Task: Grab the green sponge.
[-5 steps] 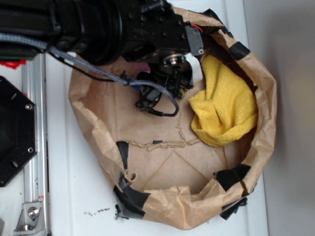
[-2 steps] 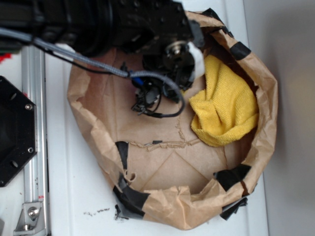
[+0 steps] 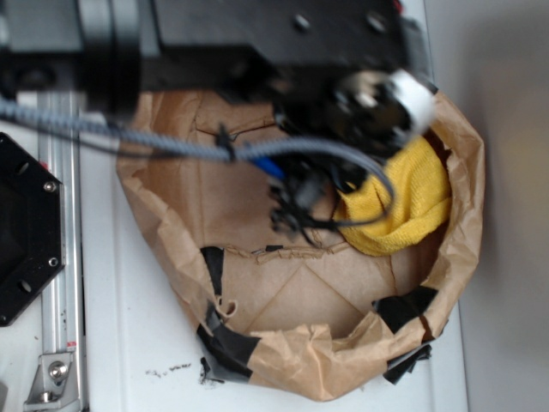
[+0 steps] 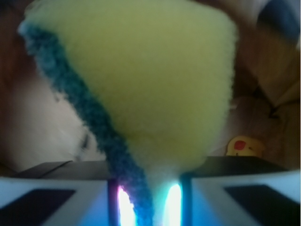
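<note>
Two jaws of the gripper point(image 4: 148, 186) are pinching only the narrow tip of the green sponge point(image 4: 141, 80) above the paper bag's point(image 3: 455, 257) floor; so shallow a hold is risking it slipping free.

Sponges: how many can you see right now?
1. The green sponge fills the wrist view, pinched in the tool, its dark scrub edge on the left. The exterior view shows none; the arm may hide more.
</note>
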You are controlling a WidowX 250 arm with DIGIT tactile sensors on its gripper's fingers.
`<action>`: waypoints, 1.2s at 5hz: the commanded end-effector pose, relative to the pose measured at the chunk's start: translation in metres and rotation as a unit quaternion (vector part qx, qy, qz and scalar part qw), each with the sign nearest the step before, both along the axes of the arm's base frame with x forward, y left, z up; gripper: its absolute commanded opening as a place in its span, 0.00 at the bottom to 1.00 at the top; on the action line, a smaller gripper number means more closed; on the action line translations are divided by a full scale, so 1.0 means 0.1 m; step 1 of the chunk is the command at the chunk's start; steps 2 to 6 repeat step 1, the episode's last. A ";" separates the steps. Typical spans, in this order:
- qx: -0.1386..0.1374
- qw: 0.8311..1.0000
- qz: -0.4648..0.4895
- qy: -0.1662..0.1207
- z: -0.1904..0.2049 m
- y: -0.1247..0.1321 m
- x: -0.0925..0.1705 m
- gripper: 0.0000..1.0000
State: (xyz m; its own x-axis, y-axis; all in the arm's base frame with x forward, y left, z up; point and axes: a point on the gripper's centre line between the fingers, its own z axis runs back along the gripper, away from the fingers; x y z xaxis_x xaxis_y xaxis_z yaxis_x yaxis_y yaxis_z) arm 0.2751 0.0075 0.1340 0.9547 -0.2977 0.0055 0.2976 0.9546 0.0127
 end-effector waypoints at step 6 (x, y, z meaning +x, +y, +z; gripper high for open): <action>-0.009 0.999 0.044 -0.006 0.26 -0.13 -0.02 0.00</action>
